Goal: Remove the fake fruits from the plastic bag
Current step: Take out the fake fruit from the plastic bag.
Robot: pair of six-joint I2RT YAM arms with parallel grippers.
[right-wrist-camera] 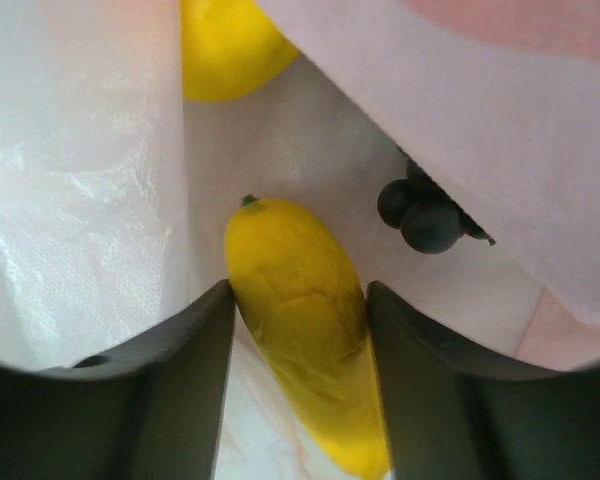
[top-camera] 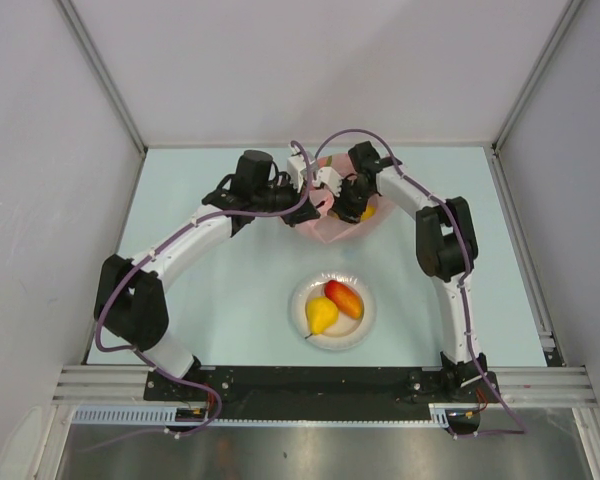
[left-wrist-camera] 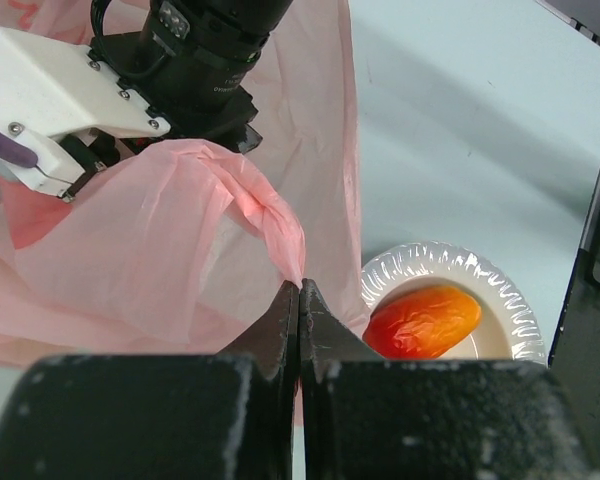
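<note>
While inside plastic bag (right-wrist-camera: 80, 200), yellow fruit (right-wrist-camera: 305, 350) between fingers (right-wrist-camera: 180, 390) of right pincer (right-wrist-camera: 298, 288), grip unclear.

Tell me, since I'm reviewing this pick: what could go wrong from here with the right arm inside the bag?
1. The glossy yellow fruit sits lengthwise between the right fingers; it may squirt out when squeezed.
2. The bag lies against them and could get pinched too.
3. If the left fingers lose the bag's edge, it may lift along.
</note>
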